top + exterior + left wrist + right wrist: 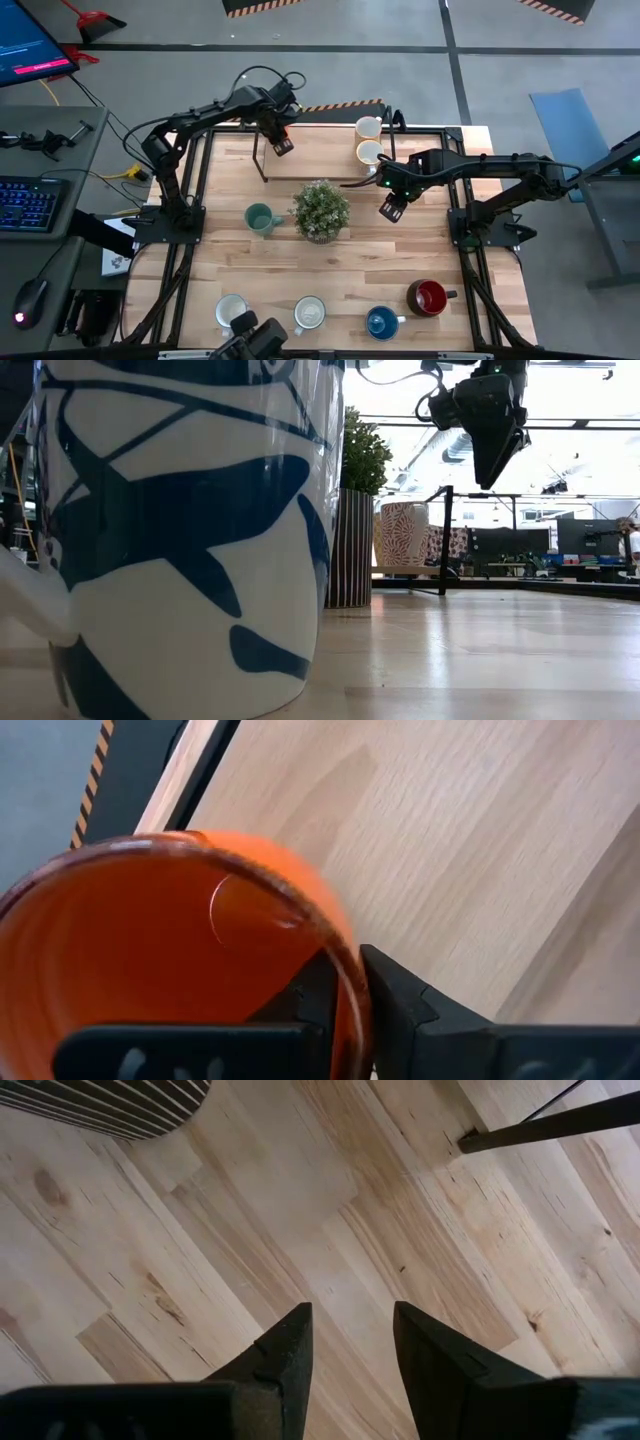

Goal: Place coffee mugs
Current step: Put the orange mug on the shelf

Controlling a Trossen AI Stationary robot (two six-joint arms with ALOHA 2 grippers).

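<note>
My left gripper (281, 142) (345, 970) is over the left end of a raised wooden shelf (320, 165) at the table's far side, shut on the orange mug (170, 950). Two white mugs (368, 127) (369, 152) stand on the shelf's right end. The teal-green mug (262, 218) stands left of the plant. Along the near edge stand two white mugs (231, 310) (309, 314), the blue mug (382, 322) and the dark red mug (429, 297). My right gripper (392, 208) (350, 1320) hangs open above bare wood to the right of the plant. My left gripper holds the orange mug by its rim wall (348, 988), one finger (310, 995) inside the mug and one (400, 1005) outside. The fingers come from above, pointing down into the mug's mouth. Whether the mug's base rests on the shelf, I cannot tell.
A leafy potted plant (321, 210) in a striped pot (110, 1105) stands mid-table. The shelf's black legs (550, 1125) rise near my right gripper. A blue-patterned white mug (180, 530) fills the left of the low view. Bare wood lies between the plant and the near mugs.
</note>
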